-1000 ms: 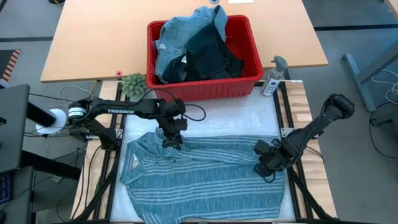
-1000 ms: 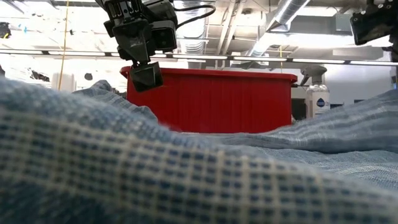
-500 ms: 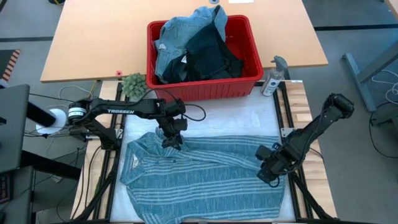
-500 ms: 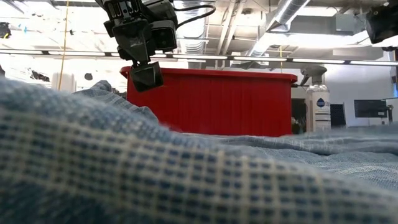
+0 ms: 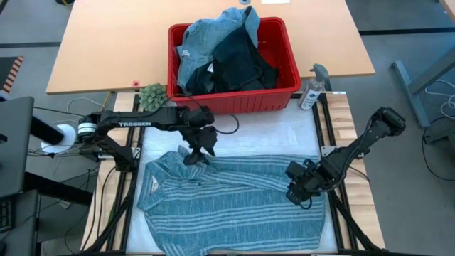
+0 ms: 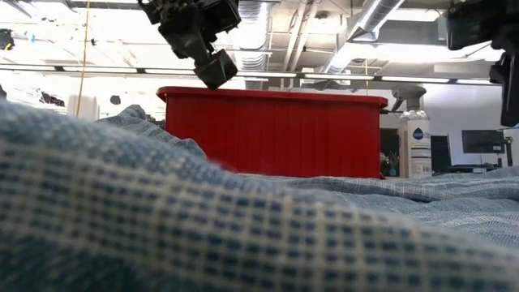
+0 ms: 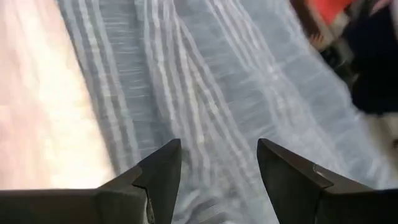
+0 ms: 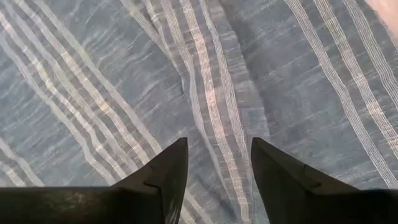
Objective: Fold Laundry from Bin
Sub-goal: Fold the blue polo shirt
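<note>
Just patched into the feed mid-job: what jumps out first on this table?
A blue-grey striped shirt lies spread flat over the near half of the table. Behind it stands a bright red bin heaped with more clothes. Both grippers are open and empty over the shirt: the left gripper near its collar edge, the right gripper at its right side.

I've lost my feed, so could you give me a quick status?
Left gripper open over shirt; right gripper open, empty. Shirt spread flat. Bin still loaded.
</note>
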